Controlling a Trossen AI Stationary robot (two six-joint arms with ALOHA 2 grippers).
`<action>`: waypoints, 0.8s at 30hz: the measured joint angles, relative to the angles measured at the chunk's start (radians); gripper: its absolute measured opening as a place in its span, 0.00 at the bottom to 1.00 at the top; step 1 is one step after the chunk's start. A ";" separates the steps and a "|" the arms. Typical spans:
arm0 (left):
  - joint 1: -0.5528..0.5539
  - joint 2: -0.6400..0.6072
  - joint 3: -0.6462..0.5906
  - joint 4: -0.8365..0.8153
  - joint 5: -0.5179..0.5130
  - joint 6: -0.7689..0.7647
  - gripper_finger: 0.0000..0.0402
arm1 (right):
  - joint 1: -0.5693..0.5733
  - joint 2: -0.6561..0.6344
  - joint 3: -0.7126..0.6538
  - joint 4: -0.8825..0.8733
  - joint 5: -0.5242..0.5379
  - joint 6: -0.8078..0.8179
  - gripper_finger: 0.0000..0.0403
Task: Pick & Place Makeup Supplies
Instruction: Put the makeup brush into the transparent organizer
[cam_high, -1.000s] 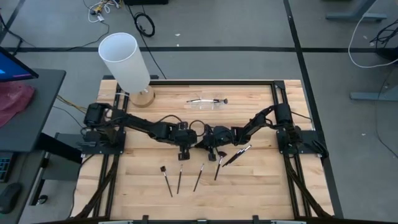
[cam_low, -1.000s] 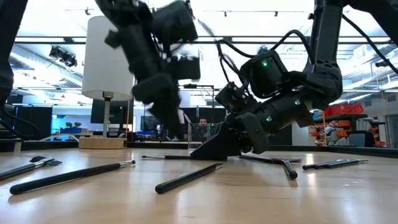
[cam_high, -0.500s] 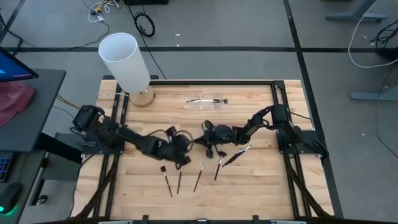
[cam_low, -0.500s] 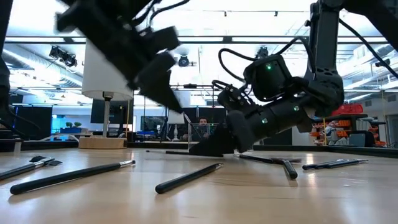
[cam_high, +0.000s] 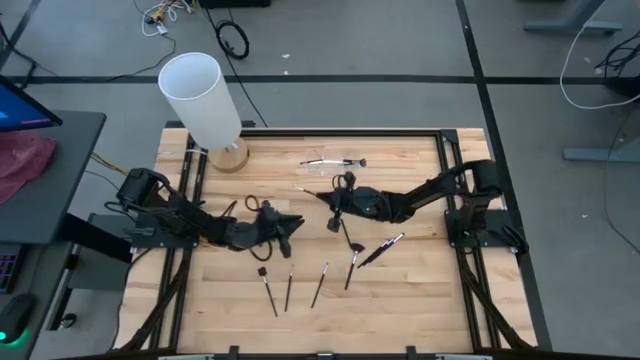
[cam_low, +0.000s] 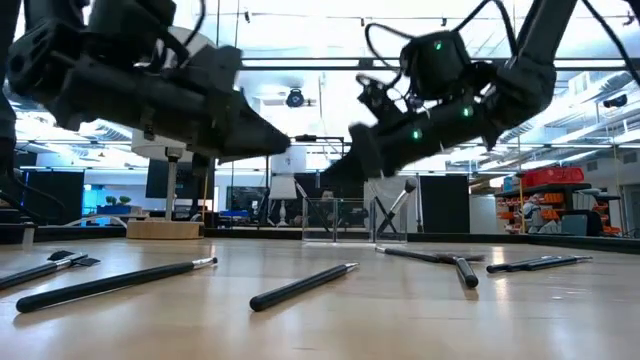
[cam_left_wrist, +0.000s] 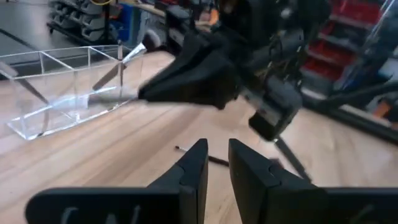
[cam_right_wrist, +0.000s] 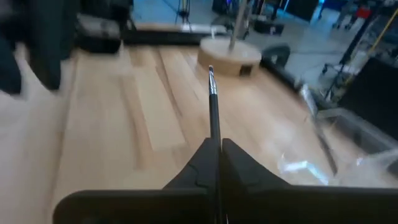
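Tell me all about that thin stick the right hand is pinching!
It is a makeup brush: a slim dark handle, a silvery ferrule and a small tip, pencil-thin. The right hand is shut on its handle, so it juts straight out past the fingers, lifted clear of the wooden table. From above it shows beside the clear organizer, touching nothing but the fingers.
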 joint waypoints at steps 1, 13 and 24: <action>0.001 0.000 -0.012 0.013 -0.010 -0.021 0.17 | 0.001 -0.013 0.000 0.007 0.000 -0.002 0.01; 0.128 0.000 -0.014 0.117 -0.009 -0.091 0.17 | 0.046 -0.035 0.001 0.079 -0.044 0.006 0.01; 0.206 0.000 -0.014 0.177 0.145 -0.055 0.17 | 0.056 -0.036 0.001 0.075 -0.084 0.032 0.01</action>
